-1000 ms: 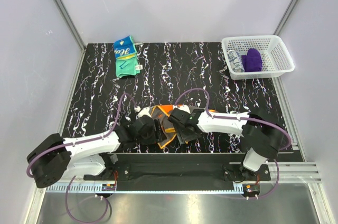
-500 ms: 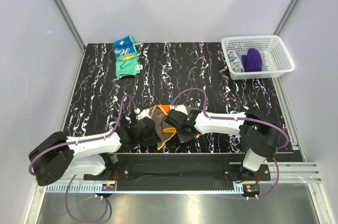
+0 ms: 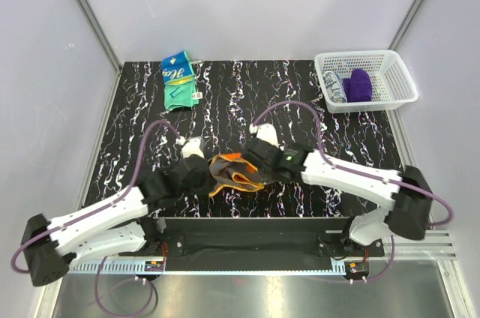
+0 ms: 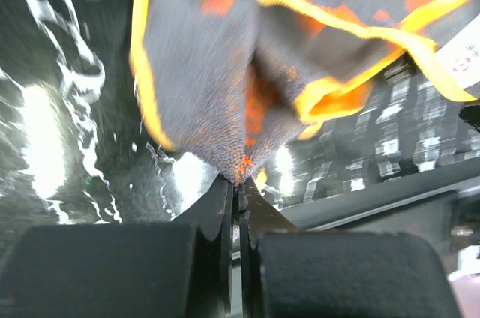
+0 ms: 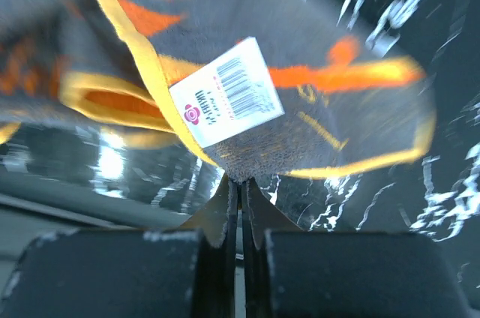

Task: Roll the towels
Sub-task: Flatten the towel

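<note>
The dark grey towel with orange marks hangs bunched between both grippers above the front middle of the table. My left gripper is shut on its left part; the left wrist view has the cloth pinched at the fingertips. My right gripper is shut on its right part, and in the right wrist view the cloth with a white label rises from the closed tips. The teal-green, blue and yellow towel lies flat at the back left, far from both grippers.
A white lattice basket at the back right holds a purple cloth and another rolled cloth. The black marbled tabletop ends at a metal rail by the arm bases. Grey walls enclose three sides.
Both grippers have shut on the dark grey towel and lifted it away from the front edge toward the table's middle. Both arms have stretched forward.
</note>
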{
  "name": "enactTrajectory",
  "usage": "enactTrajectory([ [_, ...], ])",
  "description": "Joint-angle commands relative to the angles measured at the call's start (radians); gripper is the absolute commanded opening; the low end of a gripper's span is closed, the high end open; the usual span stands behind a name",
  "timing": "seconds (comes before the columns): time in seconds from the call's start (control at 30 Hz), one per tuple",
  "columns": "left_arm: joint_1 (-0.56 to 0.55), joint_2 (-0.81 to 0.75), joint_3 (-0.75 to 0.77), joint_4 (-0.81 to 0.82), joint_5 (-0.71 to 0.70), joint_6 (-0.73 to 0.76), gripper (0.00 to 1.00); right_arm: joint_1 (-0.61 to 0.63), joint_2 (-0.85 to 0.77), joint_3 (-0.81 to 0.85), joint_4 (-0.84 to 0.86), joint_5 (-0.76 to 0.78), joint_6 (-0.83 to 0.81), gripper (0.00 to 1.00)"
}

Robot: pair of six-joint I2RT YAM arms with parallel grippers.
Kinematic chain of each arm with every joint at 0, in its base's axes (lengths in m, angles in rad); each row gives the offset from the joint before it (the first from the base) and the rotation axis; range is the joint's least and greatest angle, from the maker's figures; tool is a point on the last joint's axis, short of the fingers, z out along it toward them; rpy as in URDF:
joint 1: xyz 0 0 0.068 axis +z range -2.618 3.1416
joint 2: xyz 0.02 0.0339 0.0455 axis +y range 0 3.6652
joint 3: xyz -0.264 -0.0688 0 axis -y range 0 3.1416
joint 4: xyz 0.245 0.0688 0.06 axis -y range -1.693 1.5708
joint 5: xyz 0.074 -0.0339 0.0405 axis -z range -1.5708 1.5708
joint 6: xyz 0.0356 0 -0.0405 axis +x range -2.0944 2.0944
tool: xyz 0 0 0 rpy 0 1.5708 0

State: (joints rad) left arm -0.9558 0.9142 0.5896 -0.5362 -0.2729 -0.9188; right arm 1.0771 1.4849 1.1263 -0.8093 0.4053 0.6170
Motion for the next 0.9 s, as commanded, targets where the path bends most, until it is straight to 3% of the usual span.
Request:
enactTrajectory([
  [0.0,-0.004,-0.081,0.159,-0.166,-0.145,0.112,0.00,0.003,-0.136,0.121,-0.135,0.133,-0.013,0.00],
  [0.27,-0.004,-0.110,0.436,-0.450,-0.322,0.279,0.00,0.004,-0.374,0.280,-0.260,0.210,-0.042,0.00],
  [0.4,-0.004,-0.118,0.549,-0.502,-0.380,0.343,0.00,0.003,-0.475,0.316,-0.319,0.231,-0.045,0.00],
  [0.53,-0.004,-0.112,0.572,-0.495,-0.442,0.438,0.00,0.000,-0.459,0.304,-0.366,0.305,-0.017,0.00],
  [0.6,-0.001,-0.078,0.559,-0.482,-0.486,0.475,0.00,-0.072,-0.407,0.284,-0.375,0.299,-0.005,0.00],
  [0.7,0.034,0.001,0.539,-0.464,-0.473,0.518,0.00,-0.285,-0.377,0.210,-0.267,0.111,-0.054,0.00],
  [0.8,0.156,0.080,0.509,-0.395,-0.329,0.618,0.00,-0.492,-0.365,0.118,-0.138,-0.080,-0.111,0.00],
  [0.87,0.236,0.132,0.481,-0.314,-0.237,0.650,0.00,-0.552,-0.322,0.107,-0.108,-0.158,-0.137,0.00],
])
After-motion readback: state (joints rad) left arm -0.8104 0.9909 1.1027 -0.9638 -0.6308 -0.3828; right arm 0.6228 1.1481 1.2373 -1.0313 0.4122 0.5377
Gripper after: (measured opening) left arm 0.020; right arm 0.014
